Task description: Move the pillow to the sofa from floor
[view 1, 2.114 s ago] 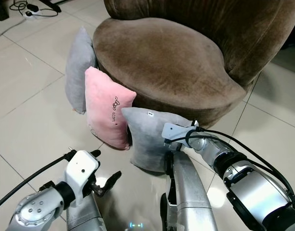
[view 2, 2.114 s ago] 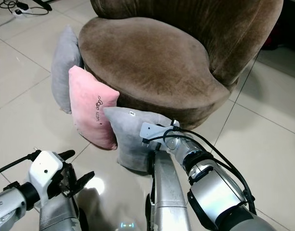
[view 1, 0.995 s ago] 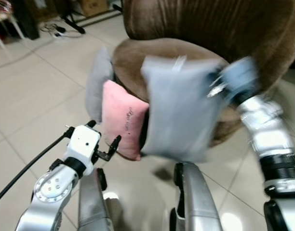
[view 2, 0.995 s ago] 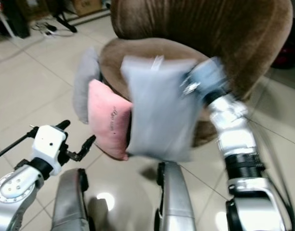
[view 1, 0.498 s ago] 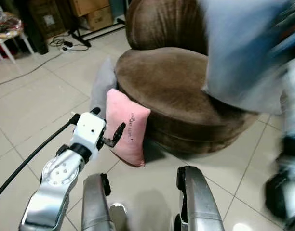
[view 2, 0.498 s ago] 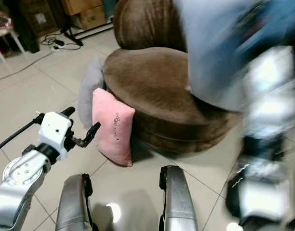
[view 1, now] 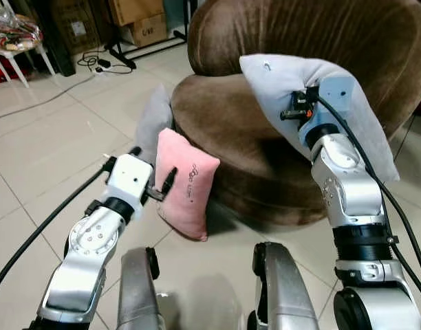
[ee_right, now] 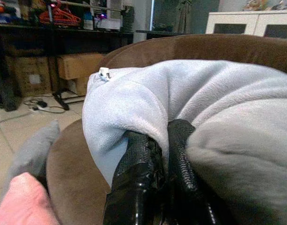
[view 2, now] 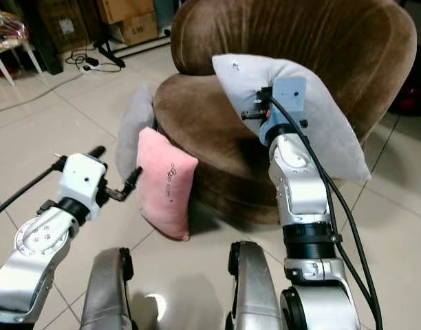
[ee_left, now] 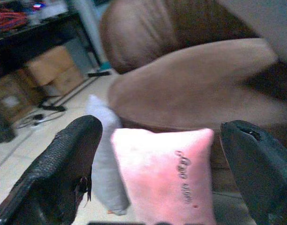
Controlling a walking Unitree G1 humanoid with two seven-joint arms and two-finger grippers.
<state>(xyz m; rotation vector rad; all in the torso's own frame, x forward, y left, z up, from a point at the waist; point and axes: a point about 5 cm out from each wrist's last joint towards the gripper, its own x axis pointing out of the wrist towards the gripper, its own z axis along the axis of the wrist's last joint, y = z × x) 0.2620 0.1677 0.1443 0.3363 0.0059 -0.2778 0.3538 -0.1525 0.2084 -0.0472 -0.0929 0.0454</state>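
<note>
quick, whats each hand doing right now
Left hand: open, holding nothing, fingers spread in front of the pink pillow.
Right hand: closed on the grey pillow, held up over the brown sofa.

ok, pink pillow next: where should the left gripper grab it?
Grip the pink pillow at its top edge, coming from above. It stands upright on the floor against the sofa, so its thin top seam is free. The left gripper, open, is already beside it.
</note>
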